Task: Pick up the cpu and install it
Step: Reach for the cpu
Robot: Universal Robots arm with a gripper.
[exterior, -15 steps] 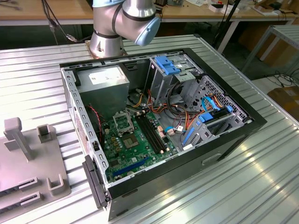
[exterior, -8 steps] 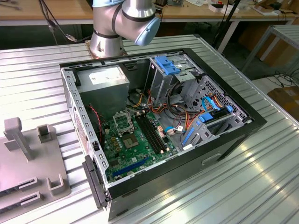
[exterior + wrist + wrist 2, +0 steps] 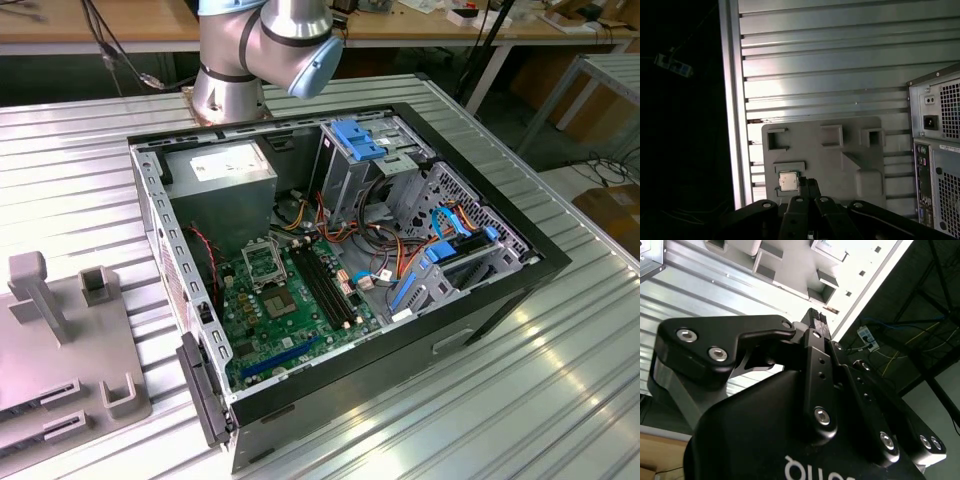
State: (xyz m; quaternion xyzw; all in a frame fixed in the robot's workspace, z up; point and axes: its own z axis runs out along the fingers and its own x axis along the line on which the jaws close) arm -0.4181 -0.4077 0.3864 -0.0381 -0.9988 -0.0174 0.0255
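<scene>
The black claw is clenched, its fingertips pressed together with nothing between them, and it hangs clear above the grey moulded fixture plate. In the first wrist view the cpu, a small square chip with a silver-grey metal top, lies flat in a shallow recess of that plate on the ribbed aluminium desk. The open black computer case, with its green motherboard, stands beside the plate.

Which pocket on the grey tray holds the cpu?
The corner pocket nearest the pincer: the cpu lies flat in it; the other pockets look bare.
</scene>
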